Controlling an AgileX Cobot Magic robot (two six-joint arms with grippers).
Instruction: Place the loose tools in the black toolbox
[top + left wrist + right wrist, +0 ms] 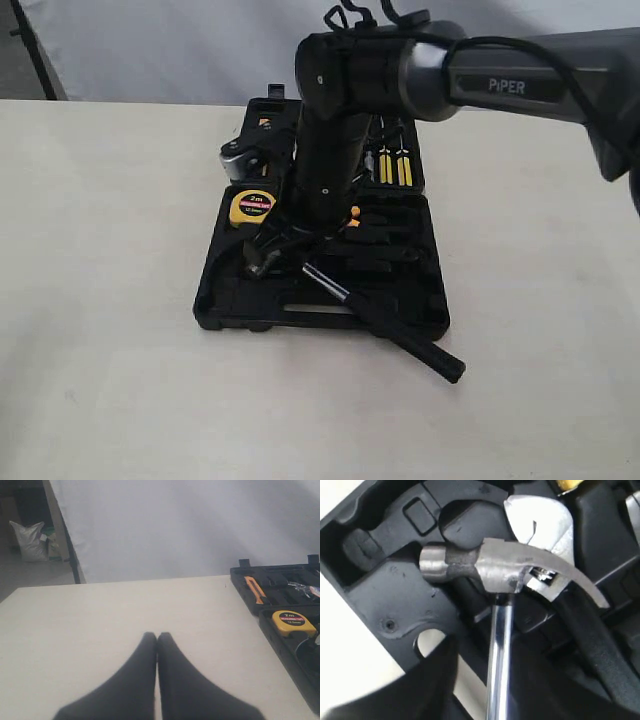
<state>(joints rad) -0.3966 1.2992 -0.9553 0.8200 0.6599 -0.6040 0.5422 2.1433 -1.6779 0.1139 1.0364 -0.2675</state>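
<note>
Between the right gripper [487,655] jaws, claw hammer [492,567] shaft, atop black toolbox [395,597].

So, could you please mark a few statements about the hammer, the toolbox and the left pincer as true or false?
1. The left pincer is shut and sits over the table, away from the toolbox. True.
2. The hammer lies wholly inside the toolbox. False: its black handle juts out past the case's edge, over the table.
3. The yellow tape measure lies on the bare table. False: it sits in the toolbox.
4. In the right wrist view, the hammer's claw overlaps the silver jaw of the wrench. True.
</note>
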